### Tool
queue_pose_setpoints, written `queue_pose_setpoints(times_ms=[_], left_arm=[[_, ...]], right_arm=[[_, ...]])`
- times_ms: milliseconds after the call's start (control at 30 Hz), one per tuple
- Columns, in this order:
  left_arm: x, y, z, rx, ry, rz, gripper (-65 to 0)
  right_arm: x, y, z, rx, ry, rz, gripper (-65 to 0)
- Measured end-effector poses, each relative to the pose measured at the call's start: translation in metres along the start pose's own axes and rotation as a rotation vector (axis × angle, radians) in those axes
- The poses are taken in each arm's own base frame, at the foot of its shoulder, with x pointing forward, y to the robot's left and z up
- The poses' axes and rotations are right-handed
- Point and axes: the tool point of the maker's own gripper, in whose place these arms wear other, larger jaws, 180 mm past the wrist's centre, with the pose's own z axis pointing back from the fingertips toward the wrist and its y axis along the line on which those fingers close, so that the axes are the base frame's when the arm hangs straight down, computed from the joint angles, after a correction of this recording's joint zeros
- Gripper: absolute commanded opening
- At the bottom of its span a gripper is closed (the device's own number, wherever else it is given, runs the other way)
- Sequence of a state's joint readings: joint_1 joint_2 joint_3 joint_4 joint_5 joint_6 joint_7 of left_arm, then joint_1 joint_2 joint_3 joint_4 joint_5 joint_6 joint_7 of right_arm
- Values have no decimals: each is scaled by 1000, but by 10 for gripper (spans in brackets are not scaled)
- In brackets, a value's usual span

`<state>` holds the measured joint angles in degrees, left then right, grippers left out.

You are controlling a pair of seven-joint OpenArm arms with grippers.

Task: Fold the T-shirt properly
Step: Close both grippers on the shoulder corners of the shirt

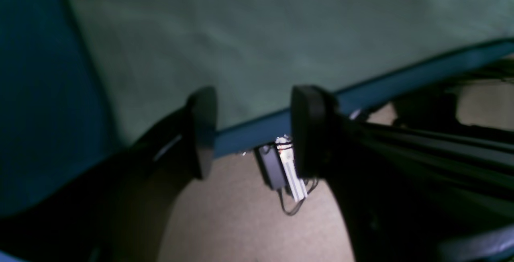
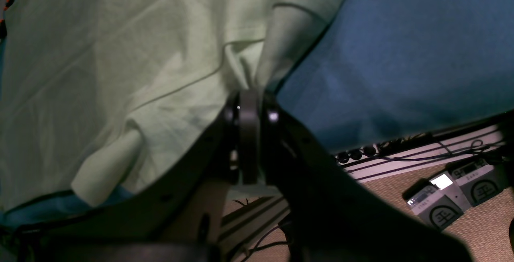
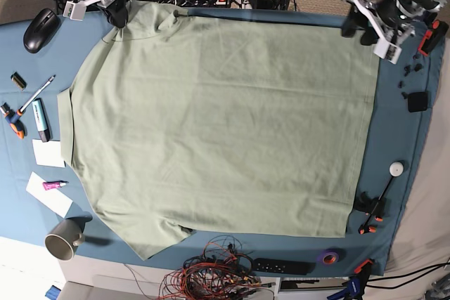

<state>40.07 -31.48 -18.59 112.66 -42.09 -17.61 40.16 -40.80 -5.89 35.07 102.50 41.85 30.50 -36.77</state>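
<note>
**Right gripper pinches the sleeve end while the left gripper hangs open at the hem corner**

The T-shirt (image 3: 218, 131) lies spread flat on the surface (image 3: 394, 138), which is covered with a teal-blue cloth. In the base view its collar end is toward the right gripper (image 3: 118, 13), and its straight hem runs past the left gripper (image 3: 358, 29).

The right gripper (image 2: 249, 109) is clenched on the T-shirt (image 2: 120, 61). In the right wrist view its jaws stand pressed together with a gathered fold of pale green fabric rising out from between them. Creases fan away from the pinch, and a sleeve cuff sits just above and beyond the fingertips. To one side of this gripper the fabric forms a small rolled bump near the edge of the surface; to the other side lies bare blue cloth (image 2: 401, 53).

The left gripper (image 1: 253, 133) is released. Its two dark pads (image 1: 202, 129) stand well apart with nothing between them. Beyond the pads, the T-shirt (image 1: 261, 45) lies smooth and flat, its edge just ahead of the fingertips, with a strip of blue cloth (image 1: 401, 79) at the border of the surface. Whether the pads touch the fabric cannot be told; the view is blurred. Below this gripper the floor (image 1: 241, 222) shows.
</note>
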Motion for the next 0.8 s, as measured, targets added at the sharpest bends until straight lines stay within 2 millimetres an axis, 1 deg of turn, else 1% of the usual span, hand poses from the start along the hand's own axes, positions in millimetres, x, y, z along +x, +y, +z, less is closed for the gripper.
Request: queue_pose_setpoints(times_ms=[100, 167, 267, 333, 400, 567, 633, 700, 800], left_arm=[[-6, 30, -4, 43, 14, 76, -347], [-4, 45, -5, 46, 1, 136, -347], [-2, 60, -4, 32, -14, 186, -347], [-3, 66, -2, 26, -4, 200, -347], [-3, 69, -2, 27, 2, 199, -347], [-5, 67, 1, -2, 34, 191, -347], [-5, 61, 2, -29, 32, 206, -347], [-10, 52, 3, -72, 42, 217, -347], [-13, 48, 2, -85, 37, 235, -347]], right_arm=[[0, 0, 0, -2, -1, 4, -650], [0, -1, 0, -4, -1, 8, -650], [0, -1, 0, -5, 0, 10, -650], [0, -1, 0, -5, 0, 11, -650], [0, -1, 0, -5, 0, 10, -650], [0, -1, 0, -6, 0, 12, -650], [0, -1, 0, -6, 0, 12, -650], [0, -1, 0, -6, 0, 12, -650], [0, -1, 0, -6, 0, 12, -650]])
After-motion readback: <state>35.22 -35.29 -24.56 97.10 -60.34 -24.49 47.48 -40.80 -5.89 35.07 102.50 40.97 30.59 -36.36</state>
